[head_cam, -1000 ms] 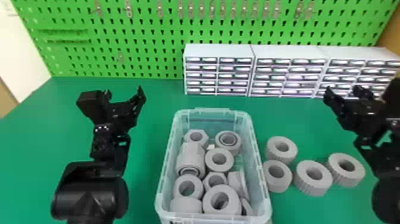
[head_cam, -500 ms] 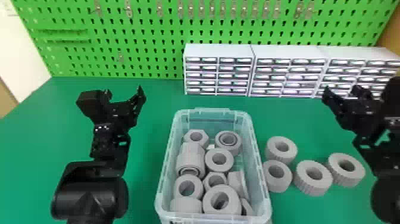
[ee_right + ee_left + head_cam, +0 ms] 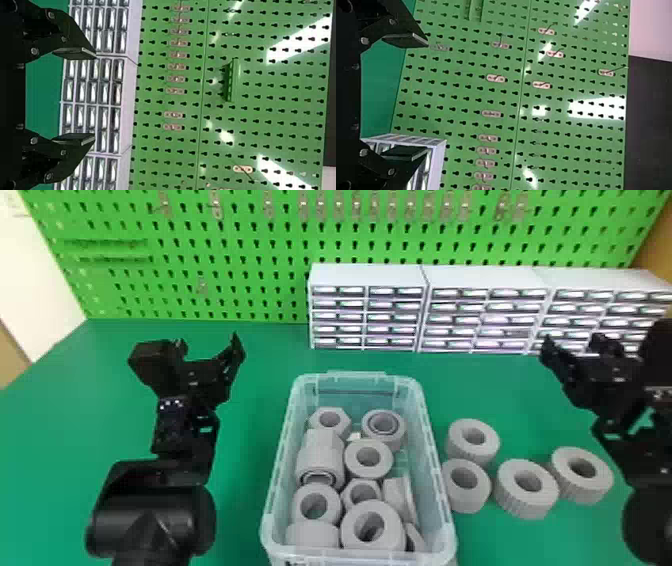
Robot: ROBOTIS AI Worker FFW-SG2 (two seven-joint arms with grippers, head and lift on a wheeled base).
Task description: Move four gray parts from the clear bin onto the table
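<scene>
1. The left gripper has its two black fingers spread wide, with nothing between them; it is to the left of the clear bin, pointing toward the pegboard.
2. The right gripper is also wide open and empty, out on the right side.
3. The clear bin sits upright on the green table, between the two arms, with gray parts heaped inside: a hexagonal nut at the far left, a lined ring at the far right, and more rings and nuts nearer.
4. Four gray ribbed rings lie flat on the table, right of the bin: a far one, one just beside the bin wall, a middle one and the rightmost.
5. White drawer cabinets stand in a row at the back, before the green pegboard.
</scene>
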